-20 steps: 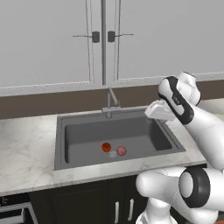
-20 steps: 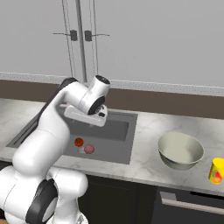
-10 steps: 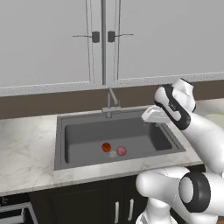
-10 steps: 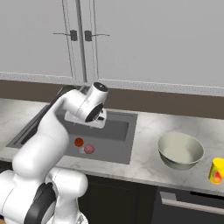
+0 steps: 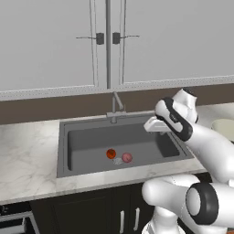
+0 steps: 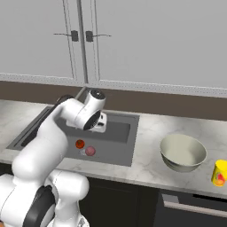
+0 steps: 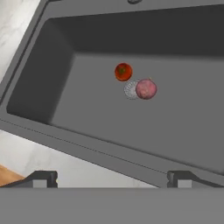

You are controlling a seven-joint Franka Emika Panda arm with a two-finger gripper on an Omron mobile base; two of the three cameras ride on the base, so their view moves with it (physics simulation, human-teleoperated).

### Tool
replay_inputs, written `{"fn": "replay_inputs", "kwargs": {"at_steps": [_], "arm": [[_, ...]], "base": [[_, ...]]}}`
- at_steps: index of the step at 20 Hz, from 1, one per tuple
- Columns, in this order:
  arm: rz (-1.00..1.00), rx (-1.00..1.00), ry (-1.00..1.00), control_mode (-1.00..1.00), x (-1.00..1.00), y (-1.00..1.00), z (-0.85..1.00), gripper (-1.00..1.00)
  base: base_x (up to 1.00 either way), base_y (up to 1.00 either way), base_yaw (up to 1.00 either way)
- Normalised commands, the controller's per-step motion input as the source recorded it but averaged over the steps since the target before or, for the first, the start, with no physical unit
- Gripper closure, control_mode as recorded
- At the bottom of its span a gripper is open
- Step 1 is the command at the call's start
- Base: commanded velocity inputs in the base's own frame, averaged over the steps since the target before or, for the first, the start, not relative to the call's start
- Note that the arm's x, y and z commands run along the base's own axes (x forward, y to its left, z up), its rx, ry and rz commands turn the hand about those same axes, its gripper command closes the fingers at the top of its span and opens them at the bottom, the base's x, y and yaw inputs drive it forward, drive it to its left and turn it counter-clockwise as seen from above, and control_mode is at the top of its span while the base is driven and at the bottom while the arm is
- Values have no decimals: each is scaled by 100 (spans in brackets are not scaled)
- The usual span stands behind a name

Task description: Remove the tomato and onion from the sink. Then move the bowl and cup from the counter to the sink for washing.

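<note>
Orange-red tomato [image 7: 123,71] lies well below open claw [image 7: 111,178].

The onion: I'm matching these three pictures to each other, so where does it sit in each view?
Left base view: the onion lies on the sink floor, right of the tomato.
Right base view: onion at lower left, just right of the arm.
Hand view: onion right of centre, beside the tomato.
Shared landmark: the round drain, touching the onion's side.
</note>
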Motion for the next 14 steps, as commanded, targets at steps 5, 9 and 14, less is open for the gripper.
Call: {"fn": "replay_inputs", "kwargs": {"at_steps": [5,9,14], "arm": [[-2,-3,0,-100,17,0,-19,-100],[-2,0,0,-100,13,1,-19,-100],[-3,0,0,-100,12,7,-19,-100]], "base": [[0,0,0],[0,0,0],[0,0,0]]}}
